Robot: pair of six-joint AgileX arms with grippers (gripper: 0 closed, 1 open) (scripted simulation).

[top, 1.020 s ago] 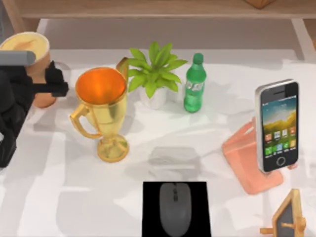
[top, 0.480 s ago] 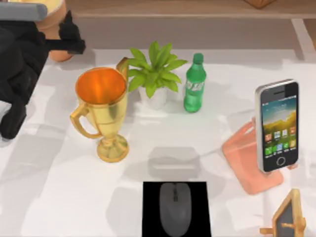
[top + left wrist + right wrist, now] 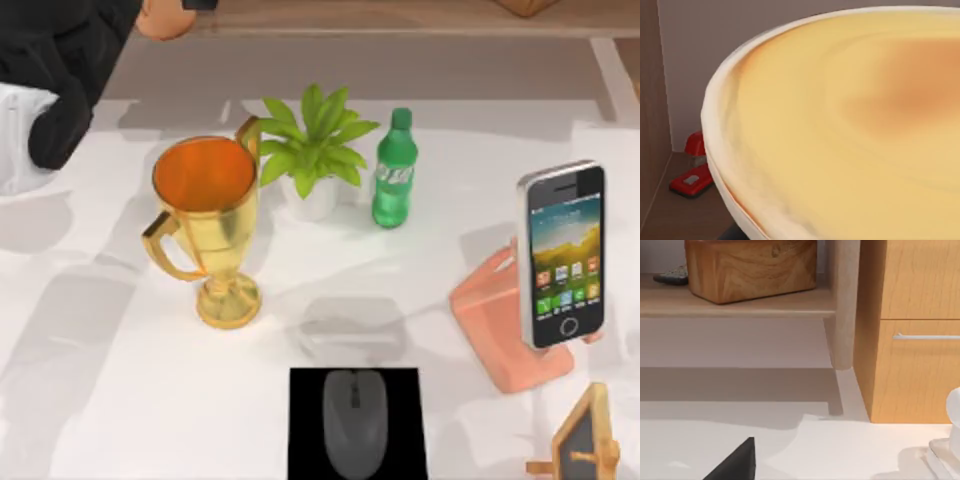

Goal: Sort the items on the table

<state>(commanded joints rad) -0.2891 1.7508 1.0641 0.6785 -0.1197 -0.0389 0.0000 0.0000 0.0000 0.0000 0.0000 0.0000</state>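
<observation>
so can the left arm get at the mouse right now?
Probably not yet. The left arm is up at the table's far left corner with the orange cup at its gripper, so it is occupied. The mouse lies uncovered on its black pad, with the gold trophy between them.

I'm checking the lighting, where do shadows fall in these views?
Top view: soft grey shadows lie on the table, one patch just behind the mouse, another beside the trophy. Right wrist view: a broad shadow band under the shelf.
</observation>
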